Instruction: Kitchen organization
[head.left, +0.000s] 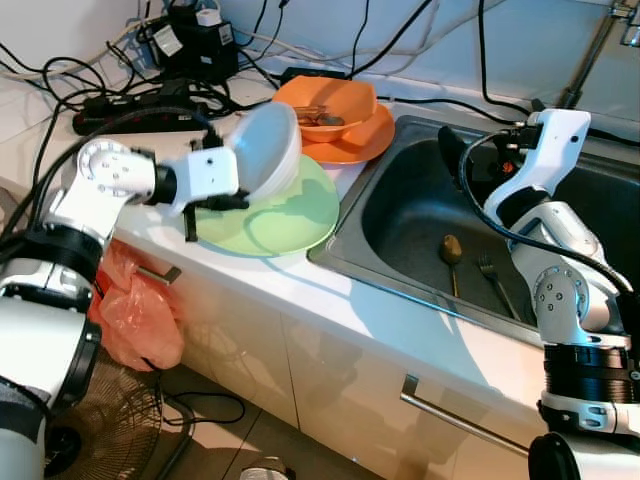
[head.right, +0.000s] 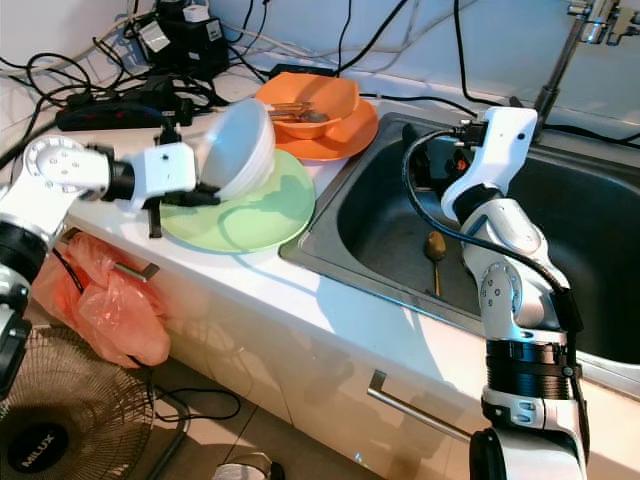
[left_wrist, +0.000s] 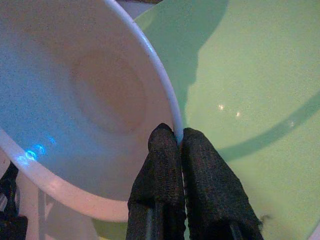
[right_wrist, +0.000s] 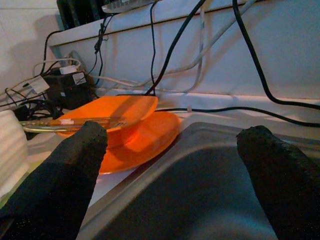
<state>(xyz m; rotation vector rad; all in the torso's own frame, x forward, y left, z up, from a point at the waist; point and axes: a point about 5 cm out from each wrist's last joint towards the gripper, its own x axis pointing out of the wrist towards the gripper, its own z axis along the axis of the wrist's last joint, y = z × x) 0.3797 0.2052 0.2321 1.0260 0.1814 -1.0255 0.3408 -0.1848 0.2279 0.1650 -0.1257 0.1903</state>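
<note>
White kitchen corner in bright light

A pale wall backs the counter; cabinet handles below, tangled black cables, a fan on the floor.

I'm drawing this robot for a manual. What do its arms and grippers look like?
Both arms are built of rounded silver-white segments joined by black rings, with round disc-shaped joint caps. A black cable loops along the right arm. The left gripper and the right gripper each have two long black fingers with a rough, textured covering and rounded tips.

White bowl hides part of the green plate
</note>
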